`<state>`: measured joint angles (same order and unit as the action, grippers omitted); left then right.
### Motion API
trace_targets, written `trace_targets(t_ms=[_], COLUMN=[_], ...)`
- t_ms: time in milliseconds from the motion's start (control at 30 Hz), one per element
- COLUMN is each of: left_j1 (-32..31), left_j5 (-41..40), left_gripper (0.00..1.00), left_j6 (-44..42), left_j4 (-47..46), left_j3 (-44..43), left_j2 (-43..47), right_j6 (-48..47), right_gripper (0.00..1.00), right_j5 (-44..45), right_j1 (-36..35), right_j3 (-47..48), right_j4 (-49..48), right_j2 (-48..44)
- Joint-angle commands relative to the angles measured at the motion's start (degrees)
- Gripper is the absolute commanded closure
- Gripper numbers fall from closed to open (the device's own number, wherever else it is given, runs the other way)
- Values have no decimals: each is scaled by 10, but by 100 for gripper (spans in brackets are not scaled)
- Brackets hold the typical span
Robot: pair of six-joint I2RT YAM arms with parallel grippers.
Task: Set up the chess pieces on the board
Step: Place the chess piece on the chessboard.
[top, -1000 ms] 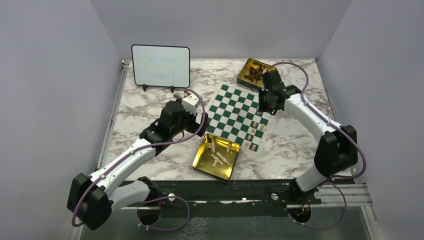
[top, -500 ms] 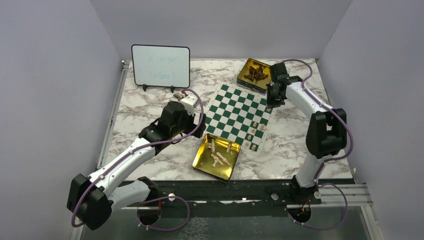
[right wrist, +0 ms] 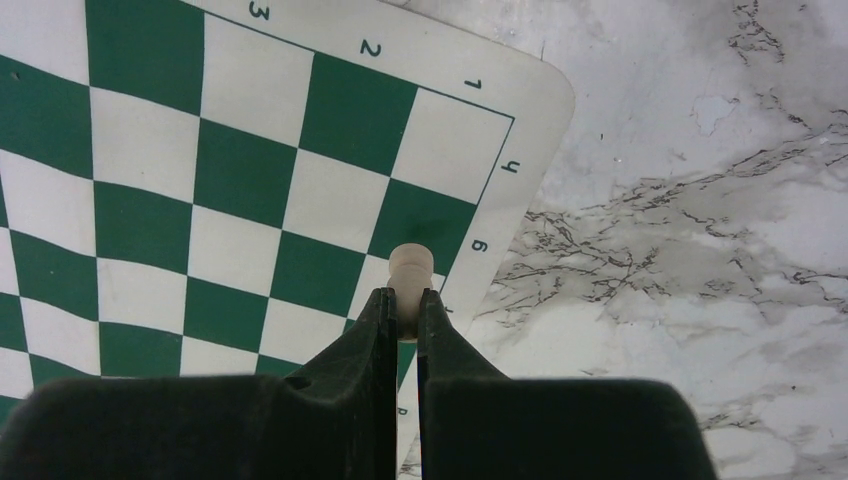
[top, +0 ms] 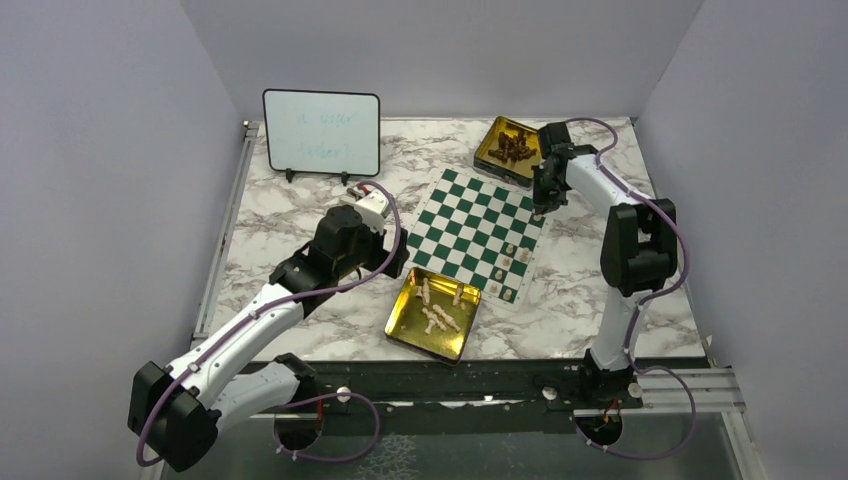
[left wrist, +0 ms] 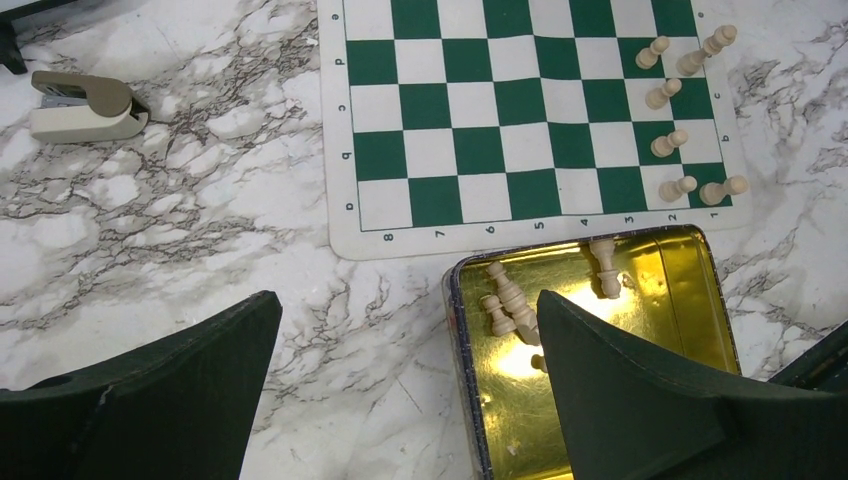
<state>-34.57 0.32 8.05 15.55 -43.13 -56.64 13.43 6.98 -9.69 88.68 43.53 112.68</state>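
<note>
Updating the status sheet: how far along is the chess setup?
Early. Done: a handful of pale pieces sit along one edge of the board. In hand: right gripper pinches one pale piece by a board corner; left gripper open, empty. Left: loose pale pieces in the near tin, dark ones in the far tin.

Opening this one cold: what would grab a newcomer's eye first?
The green-and-white board in the middle of the marble table stands out first, with only a few pale pieces along its near right edge. Next comes the right gripper, pinching a single piece over the board's lettered border. The left gripper hangs wide open beside the gold tin of loose pale pieces.
</note>
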Motion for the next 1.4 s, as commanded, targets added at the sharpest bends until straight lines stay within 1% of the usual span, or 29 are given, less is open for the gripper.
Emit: trace_targets(t_ms=[0,700,767,867,967,1100,1367], left_j1=[2,2,2,2,2,2,2], left_j5=[-13,-17,-19,-20,-21,-22,-21], left_gripper=[1,1,1,1,1,1,1], left_j6=[-8,-7,-8,-8,-9,-10,-10], left_j4=[-8,-9,-9,-9,-9,-9,-9], left_j3=[6,9,9,9,9,9,9], left_j2=[11,13,12,11,12,11,12], right_j6=[-9,-15,-16,-17,-20,-24,-22], right_gripper=[92,90,88,80,77,82,85], right_j5=[-19,-29,-31,-30,-32,-32,-37], right_j1=[10,18,18,19,21,22,22], right_j3=[29,38,37,38,38,41,53], right_j4=[24,32,30,29,27,26,30], right_j2=[19,50,52,57,58,59,62])
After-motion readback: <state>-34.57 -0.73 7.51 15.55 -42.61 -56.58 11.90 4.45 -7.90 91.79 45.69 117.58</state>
